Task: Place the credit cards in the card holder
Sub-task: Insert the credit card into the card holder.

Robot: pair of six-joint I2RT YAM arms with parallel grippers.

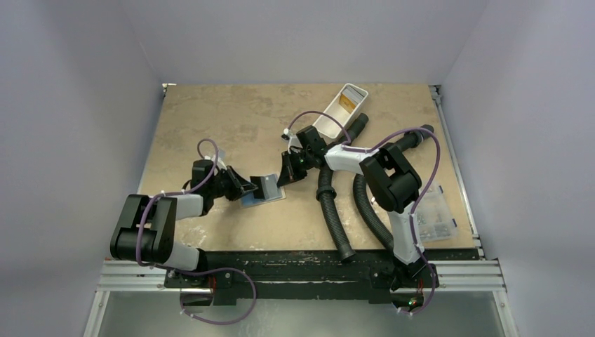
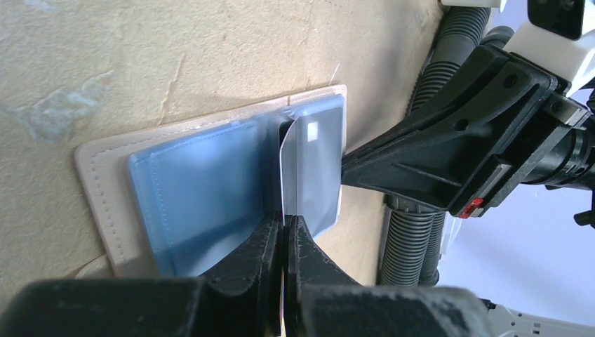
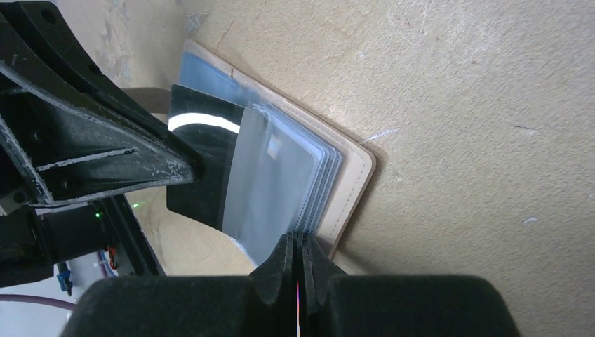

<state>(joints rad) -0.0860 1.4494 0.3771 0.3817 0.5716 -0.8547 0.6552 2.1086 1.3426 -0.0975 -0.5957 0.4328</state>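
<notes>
The tan card holder lies open on the table; its beige rim shows in the left wrist view and the right wrist view. My left gripper is shut on the black card, which stands on edge with its far half inside a clear pocket. My right gripper is shut on the edges of the holder's clear pocket sleeves. The holder's other leaf looks light blue. The orange-tan card lies in the white tray.
The white tray stands at the back, right of centre. Two black ribbed hoses run from the tray toward the near edge. A clear compartment box sits at the right edge.
</notes>
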